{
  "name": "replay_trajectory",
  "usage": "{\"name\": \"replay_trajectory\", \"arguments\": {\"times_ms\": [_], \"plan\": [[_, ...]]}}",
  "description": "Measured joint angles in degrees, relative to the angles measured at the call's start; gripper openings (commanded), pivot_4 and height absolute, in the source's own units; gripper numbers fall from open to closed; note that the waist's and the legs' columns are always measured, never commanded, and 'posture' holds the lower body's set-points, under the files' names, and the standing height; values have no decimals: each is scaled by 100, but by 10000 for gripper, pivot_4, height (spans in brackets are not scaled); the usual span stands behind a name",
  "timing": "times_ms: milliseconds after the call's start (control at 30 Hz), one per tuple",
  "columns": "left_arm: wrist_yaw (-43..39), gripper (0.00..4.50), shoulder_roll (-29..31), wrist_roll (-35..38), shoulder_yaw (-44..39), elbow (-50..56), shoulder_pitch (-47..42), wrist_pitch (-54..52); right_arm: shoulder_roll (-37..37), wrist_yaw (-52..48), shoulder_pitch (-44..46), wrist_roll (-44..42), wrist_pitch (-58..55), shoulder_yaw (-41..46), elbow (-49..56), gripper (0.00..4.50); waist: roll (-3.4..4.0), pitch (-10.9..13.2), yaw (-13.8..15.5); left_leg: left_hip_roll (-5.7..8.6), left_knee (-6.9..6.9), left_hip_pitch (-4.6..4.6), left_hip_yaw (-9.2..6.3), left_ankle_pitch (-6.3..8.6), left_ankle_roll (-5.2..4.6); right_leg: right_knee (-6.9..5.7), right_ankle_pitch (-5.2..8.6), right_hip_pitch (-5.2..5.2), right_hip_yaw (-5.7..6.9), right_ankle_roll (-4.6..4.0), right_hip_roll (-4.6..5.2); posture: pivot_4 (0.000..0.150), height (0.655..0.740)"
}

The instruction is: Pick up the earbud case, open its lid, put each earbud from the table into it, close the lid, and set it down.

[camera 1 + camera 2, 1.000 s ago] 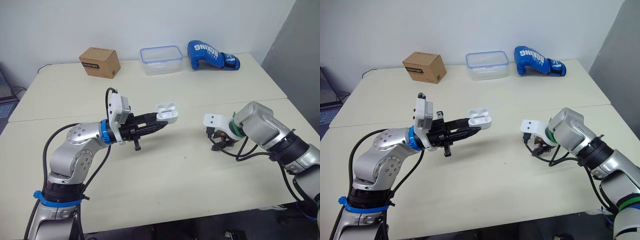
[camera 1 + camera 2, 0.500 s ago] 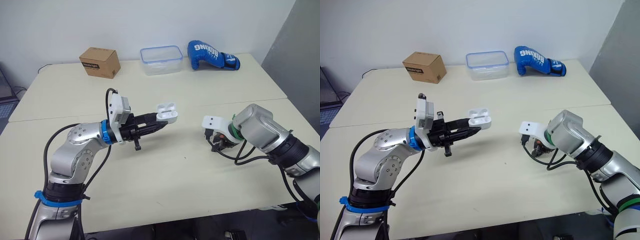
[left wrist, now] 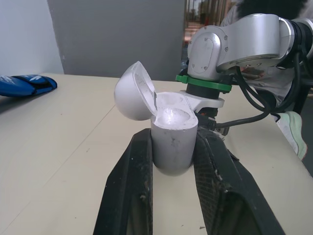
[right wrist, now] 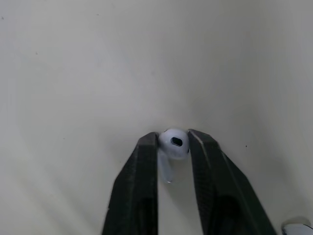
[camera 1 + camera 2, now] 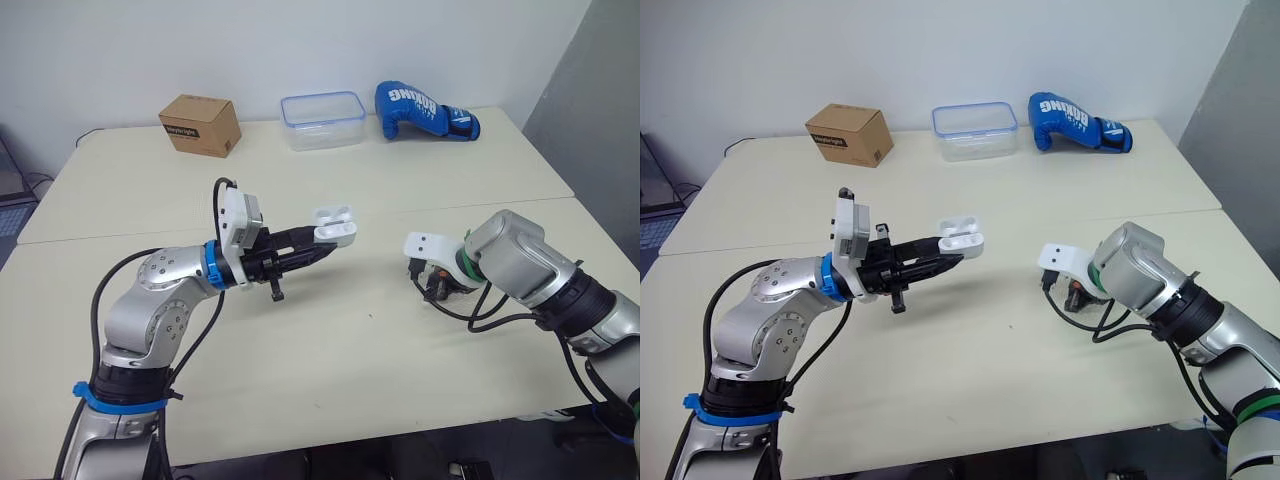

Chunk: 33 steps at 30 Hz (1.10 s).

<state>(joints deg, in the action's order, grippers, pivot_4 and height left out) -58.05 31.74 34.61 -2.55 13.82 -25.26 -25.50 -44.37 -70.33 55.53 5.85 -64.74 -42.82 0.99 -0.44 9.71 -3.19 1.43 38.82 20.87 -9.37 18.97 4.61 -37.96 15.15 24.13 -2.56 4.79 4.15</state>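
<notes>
Left arm is bent at the elbow with the forearm roughly level, and the left gripper (image 5: 326, 241) clamps the earbud case (image 3: 171, 139) above the table (image 5: 330, 350); the case's long axis runs along the fingers, mouth facing up, lid flipped open. The right gripper (image 4: 172, 147) points down at the table and pinches an earbud (image 4: 174, 141), head at the fingertips, stem back toward the wrist. White lettering on the blue boxing glove (image 5: 425, 108) reads BOXING; the cardboard box (image 5: 200, 124) label: can't read it.
</notes>
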Motion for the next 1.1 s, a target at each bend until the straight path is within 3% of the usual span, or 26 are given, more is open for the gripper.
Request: {"name": "replay_trajectory", "arguments": {"times_ms": [333, 633, 967, 1100], "plan": [[-1, 7847, 2, -5, 0, 2, 23, 0, -56, -34, -7, -18, 144, -25, 37, 3898, 0, 0, 1, 0, 0, 0, 0, 0, 0, 0, 0, 0, 0, 0, 0, 1500, 7400], [-4, 7847, 12, -39, 5, 2, 48, 0, -907, -479, -436, -32, 692, -126, 1206, 3898, 0, 0, 26, 0, 0, 0, 1, 0, 0, 0, 0, 0, 1, 0, 1, 1500, 7400], [-9, 7847, 14, -69, 5, 2, 48, -1, -742, -390, -623, 17, 717, -116, 1344, 3898, -4, -2, 33, -1, 0, -1, 1, 0, 0, 2, 0, -2, 1, 0, 1, 1500, 7400], [-9, 7847, 52, -70, 5, 2, 49, -7, -741, -341, -682, 23, 810, -80, 1354, 16456, -9, -6, 33, -1, 1, -6, 1, 0, 0, -1, 0, -7, 1, 0, 1, 1500, 7400]]}}
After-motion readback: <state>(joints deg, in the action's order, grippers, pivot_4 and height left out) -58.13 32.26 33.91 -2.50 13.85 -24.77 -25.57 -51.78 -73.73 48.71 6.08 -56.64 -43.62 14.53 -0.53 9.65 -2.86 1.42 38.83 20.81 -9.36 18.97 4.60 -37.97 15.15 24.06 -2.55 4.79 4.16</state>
